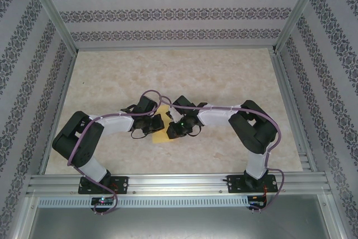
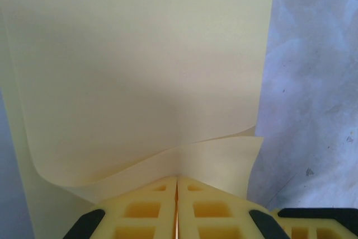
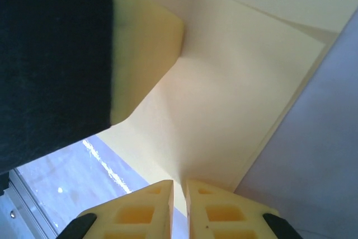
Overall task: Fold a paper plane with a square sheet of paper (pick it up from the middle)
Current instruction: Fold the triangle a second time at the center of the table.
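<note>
The yellow square sheet of paper [image 1: 162, 134] is held between my two grippers near the table's middle front. In the left wrist view the sheet [image 2: 140, 71] rises ahead in two curved layers, and my left gripper [image 2: 177, 178] is shut on its near edge. In the right wrist view the sheet [image 3: 224, 110] spreads upward from my right gripper [image 3: 180, 182], whose jaws are pinched on a fold of it with only a thin gap. A yellow finger [image 3: 151, 54] of the left gripper touches the sheet at the upper left. From above, the left gripper [image 1: 154, 124] and right gripper [image 1: 176, 128] face each other closely.
The beige mottled tabletop [image 1: 184, 71] extends behind the grippers to the patterned back wall. Aluminium rails [image 1: 173, 183] run along the near edge and both sides. Purple cables [image 1: 151, 94] loop over both arms. The left gripper's black body [image 3: 50, 54] looms close by the right wrist camera.
</note>
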